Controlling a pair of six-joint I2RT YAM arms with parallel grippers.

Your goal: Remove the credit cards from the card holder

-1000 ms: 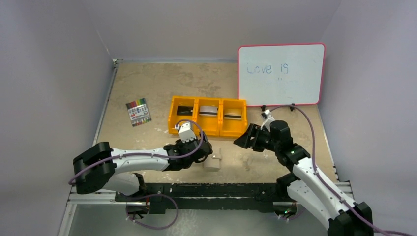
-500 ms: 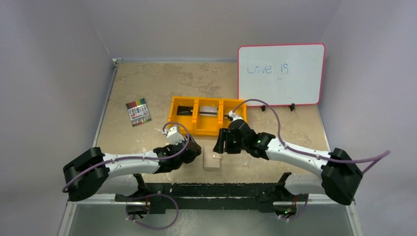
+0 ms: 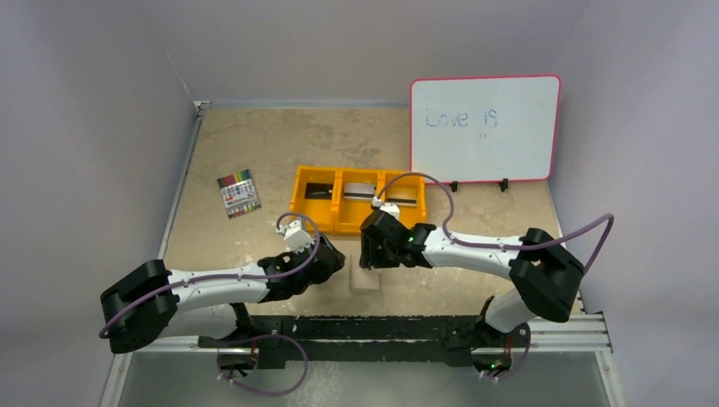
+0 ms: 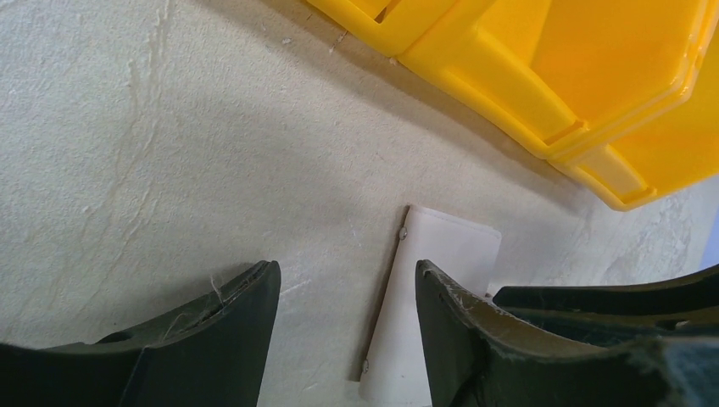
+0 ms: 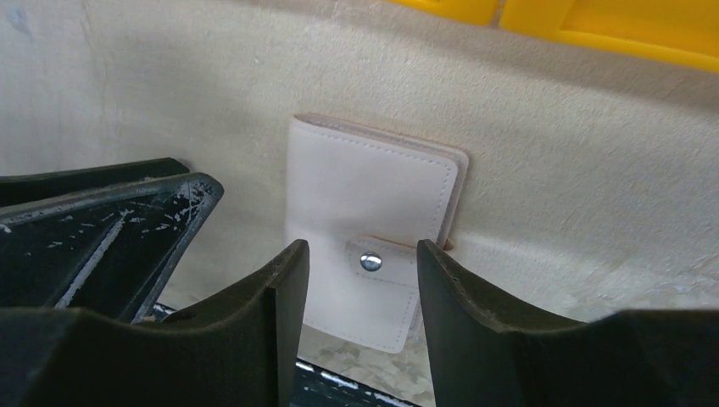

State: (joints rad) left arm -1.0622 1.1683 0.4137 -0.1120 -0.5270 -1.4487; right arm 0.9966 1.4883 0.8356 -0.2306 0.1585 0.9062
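Observation:
The card holder (image 3: 366, 281) lies closed on the table in front of the orange tray, tan-beige side up, with its tab strap snapped shut (image 5: 370, 261). My right gripper (image 3: 370, 257) is open just above it, its fingers on either side of the snap in the right wrist view (image 5: 360, 248). My left gripper (image 3: 336, 259) is open and empty just left of the holder. In the left wrist view (image 4: 346, 267) the holder (image 4: 445, 271) lies behind the right finger. No card shows in the holder.
The orange three-compartment tray (image 3: 298, 203) stands just behind the holder, with a flat card in each compartment. A pack of coloured markers (image 3: 238, 193) lies at the left. A whiteboard (image 3: 484, 127) stands at the back right. The table's front rail runs close below the holder.
My right arm has swung left from the right side to just over the card holder. My left gripper has drawn back a little to the left, off the holder.

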